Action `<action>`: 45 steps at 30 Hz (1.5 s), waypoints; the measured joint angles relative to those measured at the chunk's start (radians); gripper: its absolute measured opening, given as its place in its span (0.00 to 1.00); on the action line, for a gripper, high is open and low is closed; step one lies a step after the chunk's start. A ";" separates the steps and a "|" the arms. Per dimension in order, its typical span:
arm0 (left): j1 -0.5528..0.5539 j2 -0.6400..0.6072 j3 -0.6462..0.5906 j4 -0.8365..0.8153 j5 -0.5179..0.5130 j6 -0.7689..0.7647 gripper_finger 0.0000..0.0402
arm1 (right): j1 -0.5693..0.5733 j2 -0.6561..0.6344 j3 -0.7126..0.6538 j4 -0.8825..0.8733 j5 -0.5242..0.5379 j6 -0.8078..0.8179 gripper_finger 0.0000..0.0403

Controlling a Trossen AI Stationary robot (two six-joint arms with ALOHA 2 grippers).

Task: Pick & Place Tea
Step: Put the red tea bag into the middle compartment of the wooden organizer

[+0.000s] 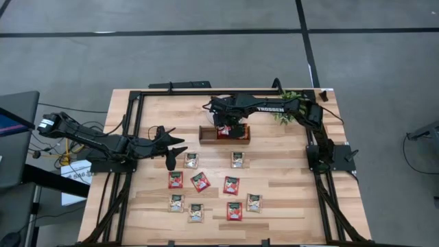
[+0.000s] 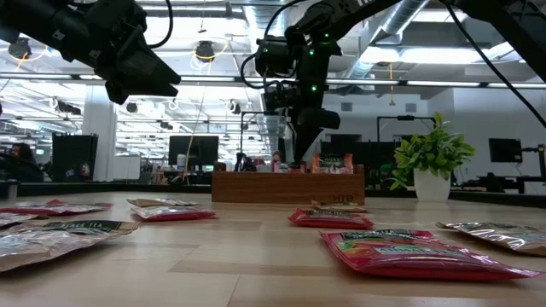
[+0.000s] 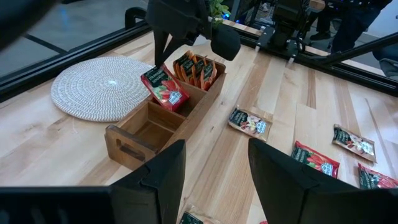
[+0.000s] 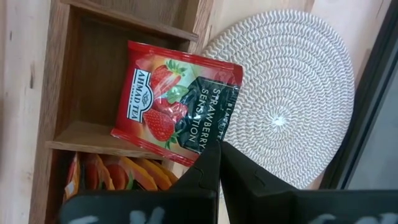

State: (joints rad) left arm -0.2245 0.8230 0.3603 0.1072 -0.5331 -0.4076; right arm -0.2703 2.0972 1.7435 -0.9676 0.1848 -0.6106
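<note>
My right gripper (image 4: pixel 217 152) is shut on a red strawberry tea sachet (image 4: pixel 174 102) over the middle compartment (image 3: pixel 148 127) of the brown wooden tray (image 1: pixel 207 135). The tray's far compartment holds several orange sachets (image 3: pixel 196 68) standing on edge. Several more tea sachets lie flat on the table, red ones (image 1: pixel 231 185) and pale ones (image 1: pixel 237 160). My left gripper (image 3: pixel 214 174) stands open above the table to the tray's left, with nothing between its fingers. My right gripper pinches the red sachet between its two fingers at one edge, near a corner (image 4: pixel 208 140). The fingers come steeply from above. The sachet hangs tilted below them (image 3: pixel 165 87), its lower part down in the tray's middle compartment. Whether it touches the bottom, I cannot tell.
A round woven mat (image 3: pixel 102 87) lies just beyond the tray. A small potted plant (image 1: pixel 288 113) stands at the table's far right. A black frame (image 1: pixel 137 103) runs along the table's edges. Bare wood lies between the tray and the loose sachets.
</note>
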 joint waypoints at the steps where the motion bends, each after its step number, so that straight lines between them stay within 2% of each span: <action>1: 0.000 0.000 0.000 0.000 0.000 0.000 0.42 | 0.000 0.000 0.000 0.000 0.000 0.000 0.00; 31: 0.000 0.000 0.000 0.000 0.000 0.000 0.42 | 0.029 0.001 0.000 -0.031 0.005 -0.018 0.00; 39: 0.000 0.000 0.000 0.001 0.000 0.000 0.42 | 0.034 0.001 0.001 -0.025 0.092 -0.019 0.00; 45: 0.000 0.000 0.000 0.014 0.000 0.000 0.42 | 0.062 -0.025 0.093 -0.105 0.083 0.005 0.00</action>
State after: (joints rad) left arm -0.2245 0.8227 0.3603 0.1211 -0.5331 -0.4076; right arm -0.2081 2.0722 1.8363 -1.0728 0.2679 -0.6051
